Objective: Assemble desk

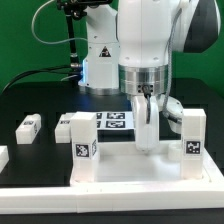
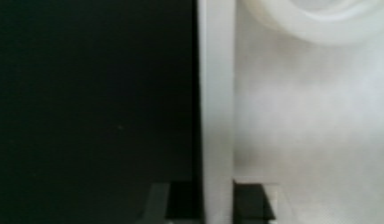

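Note:
In the wrist view my gripper [image 2: 210, 205] is shut on the thin upright rim [image 2: 214, 100] of the white desk tabletop [image 2: 313, 130]. One dark finger [image 2: 171, 204] stands on each side of that rim. A round corner socket [image 2: 331, 25] shows in the panel, with black table beyond the rim. In the exterior view the gripper [image 1: 147, 140] reaches straight down between two upright tagged leg posts [image 1: 82, 142] [image 1: 192, 138]. The tabletop itself is hard to make out there. Two smaller leg posts [image 1: 27, 125] [image 1: 63, 127] lie toward the exterior view's left.
The marker board [image 1: 113, 122] lies just behind the gripper. A long low white rail [image 1: 130, 190] runs along the front of the black table. Another white piece [image 1: 3, 156] sits at the edge on the exterior view's left. The robot's base [image 1: 100, 60] stands at the back.

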You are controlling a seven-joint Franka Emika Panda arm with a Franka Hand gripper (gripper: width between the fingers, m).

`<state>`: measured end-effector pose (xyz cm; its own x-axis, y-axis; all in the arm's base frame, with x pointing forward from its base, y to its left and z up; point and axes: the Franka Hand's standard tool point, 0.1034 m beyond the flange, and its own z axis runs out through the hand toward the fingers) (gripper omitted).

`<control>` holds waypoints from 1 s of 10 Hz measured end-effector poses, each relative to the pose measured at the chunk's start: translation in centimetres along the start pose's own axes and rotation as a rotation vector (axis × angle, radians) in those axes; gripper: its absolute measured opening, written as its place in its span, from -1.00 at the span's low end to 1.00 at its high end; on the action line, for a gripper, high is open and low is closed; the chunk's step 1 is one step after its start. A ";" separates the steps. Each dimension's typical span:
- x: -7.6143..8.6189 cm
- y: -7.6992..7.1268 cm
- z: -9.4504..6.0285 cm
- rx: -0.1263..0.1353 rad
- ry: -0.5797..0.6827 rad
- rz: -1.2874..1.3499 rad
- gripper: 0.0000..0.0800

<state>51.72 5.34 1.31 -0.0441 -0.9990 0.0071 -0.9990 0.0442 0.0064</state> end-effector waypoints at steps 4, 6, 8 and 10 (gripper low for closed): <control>0.0 0.0 0.0 0.000 0.000 -0.003 -0.85; 0.2 0.0 -0.1 0.005 0.001 -0.064 -0.85; 2.2 1.4 -0.6 0.011 -0.003 -0.242 -0.85; 4.0 2.8 -0.8 -0.005 -0.011 -0.442 -0.85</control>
<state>48.75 1.42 2.12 0.3876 -0.9218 -0.0077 -0.9217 -0.3877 0.0109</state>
